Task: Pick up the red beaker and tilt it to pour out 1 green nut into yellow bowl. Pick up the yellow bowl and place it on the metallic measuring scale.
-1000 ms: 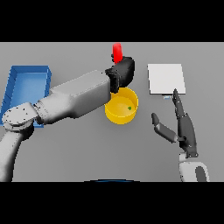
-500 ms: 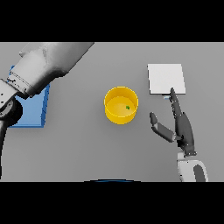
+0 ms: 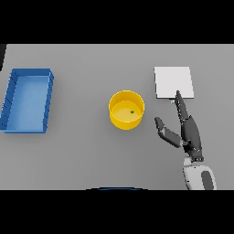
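Grey table (image 3: 82, 151) is spread across the whole view. On it the right hand (image 3: 189, 132) is held wide, fingers (image 3: 180, 104) straight and thumb splayed out to its left; nothing is gripped. Its fingertips are seen at the near edge of the metallic measuring scale (image 3: 172, 81); contact cannot be judged. Left of the thumb, apart from it, the yellow bowl (image 3: 126, 109) is set, with one green nut (image 3: 132, 111) inside. Far left of the hand a blue tray (image 3: 27, 99) is placed.
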Controlling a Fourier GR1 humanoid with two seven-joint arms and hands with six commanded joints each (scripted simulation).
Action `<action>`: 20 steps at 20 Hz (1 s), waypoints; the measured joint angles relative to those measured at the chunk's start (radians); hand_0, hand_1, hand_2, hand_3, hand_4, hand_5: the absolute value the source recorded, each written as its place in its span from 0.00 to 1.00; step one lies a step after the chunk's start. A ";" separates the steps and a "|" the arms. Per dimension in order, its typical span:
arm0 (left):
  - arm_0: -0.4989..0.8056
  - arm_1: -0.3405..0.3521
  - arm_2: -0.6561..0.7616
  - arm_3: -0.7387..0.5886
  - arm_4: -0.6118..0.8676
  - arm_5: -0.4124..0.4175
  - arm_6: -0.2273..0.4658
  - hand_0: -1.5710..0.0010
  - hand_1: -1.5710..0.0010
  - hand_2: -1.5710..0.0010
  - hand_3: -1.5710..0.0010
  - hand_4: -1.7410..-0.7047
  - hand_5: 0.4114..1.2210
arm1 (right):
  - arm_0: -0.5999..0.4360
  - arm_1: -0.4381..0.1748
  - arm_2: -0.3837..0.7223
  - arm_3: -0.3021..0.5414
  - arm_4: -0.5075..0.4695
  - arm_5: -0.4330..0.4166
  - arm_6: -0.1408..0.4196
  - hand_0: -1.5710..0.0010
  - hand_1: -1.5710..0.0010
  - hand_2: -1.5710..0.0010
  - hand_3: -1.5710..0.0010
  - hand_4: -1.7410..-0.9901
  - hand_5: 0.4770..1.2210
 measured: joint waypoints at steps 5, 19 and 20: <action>0.186 0.062 0.088 -0.019 0.196 0.126 0.115 0.00 0.00 0.00 0.02 0.00 1.00 | -0.009 -0.023 -0.010 0.015 -0.027 0.033 -0.005 1.00 1.00 1.00 1.00 0.79 0.25; 0.827 0.213 0.169 -0.713 0.601 0.479 0.472 0.00 0.00 0.00 0.11 0.00 1.00 | -0.015 -0.031 0.009 0.031 0.019 0.021 -0.018 1.00 1.00 1.00 1.00 0.72 0.29; 0.863 0.220 0.164 -0.759 0.614 0.509 0.488 0.00 0.00 0.00 0.11 0.00 1.00 | -0.007 -0.038 0.003 0.029 0.014 0.023 -0.026 1.00 1.00 1.00 1.00 0.72 0.29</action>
